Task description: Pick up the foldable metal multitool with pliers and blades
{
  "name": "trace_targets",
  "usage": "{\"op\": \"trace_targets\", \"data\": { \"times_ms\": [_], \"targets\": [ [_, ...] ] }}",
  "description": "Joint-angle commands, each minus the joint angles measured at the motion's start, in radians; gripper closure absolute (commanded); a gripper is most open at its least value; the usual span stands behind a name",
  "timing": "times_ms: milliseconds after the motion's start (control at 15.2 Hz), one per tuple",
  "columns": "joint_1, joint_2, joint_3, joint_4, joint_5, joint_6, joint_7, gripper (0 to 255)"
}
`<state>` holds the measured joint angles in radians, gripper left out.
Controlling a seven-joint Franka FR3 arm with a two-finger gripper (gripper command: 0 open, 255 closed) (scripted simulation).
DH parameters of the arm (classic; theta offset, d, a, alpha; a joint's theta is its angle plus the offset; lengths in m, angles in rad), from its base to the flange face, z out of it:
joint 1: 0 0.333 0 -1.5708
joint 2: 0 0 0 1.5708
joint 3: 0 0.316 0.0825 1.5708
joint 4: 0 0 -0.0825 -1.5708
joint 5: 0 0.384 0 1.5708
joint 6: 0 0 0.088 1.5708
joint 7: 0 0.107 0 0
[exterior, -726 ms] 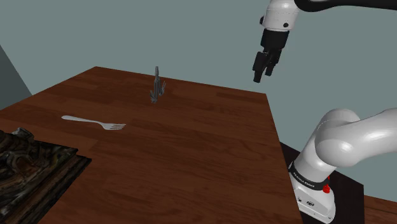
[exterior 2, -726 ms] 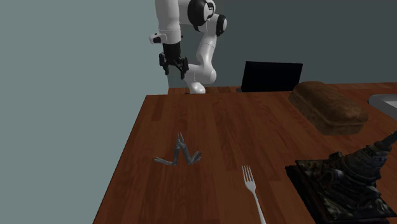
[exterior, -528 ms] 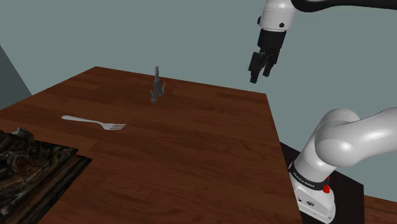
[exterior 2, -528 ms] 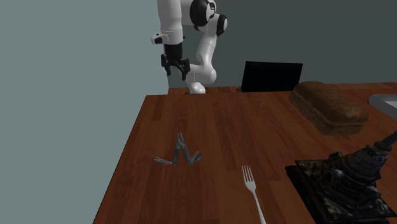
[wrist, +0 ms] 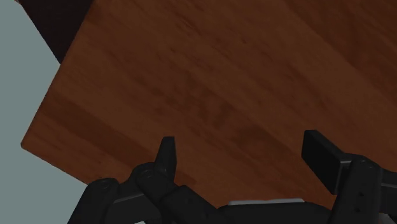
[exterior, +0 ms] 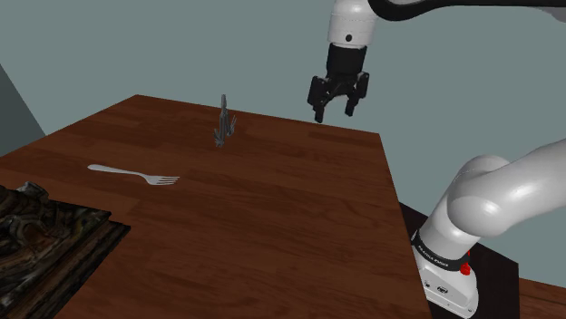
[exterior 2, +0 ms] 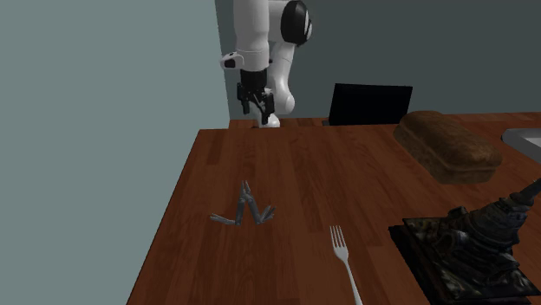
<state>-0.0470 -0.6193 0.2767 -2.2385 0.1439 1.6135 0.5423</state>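
Multitool (exterior: 224,124), grey, handles splayed, one part upright, sits on surface (exterior: 272,213) upper centre-left in shoulder view, well apart from tool (exterior: 334,111), wide open and empty; probably stiff, weighty, slick, so pinch across upright part.

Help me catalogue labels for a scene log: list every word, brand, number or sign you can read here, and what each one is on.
Small dark lettering on the arm's white base: too small to read.
No readable text on the multitool, the fork, the table or the gripper.
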Motion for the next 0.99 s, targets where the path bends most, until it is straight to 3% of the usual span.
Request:
{"op": "trace_targets", "data": {
  "times_ms": [0,462,726,924],
  "targets": [
    [-0.02,0.061,0.048,0.054,0.01,0.015,0.105,0],
    [-0.089,0.323,0.213,0.278,-0.032,0.064,0.473,0],
    [-0.11,0.507,0.291,0.445,-0.115,0.064,0.696,0],
    [-0.098,0.659,0.327,0.592,-0.203,0.042,0.862,0]
  ]
}}
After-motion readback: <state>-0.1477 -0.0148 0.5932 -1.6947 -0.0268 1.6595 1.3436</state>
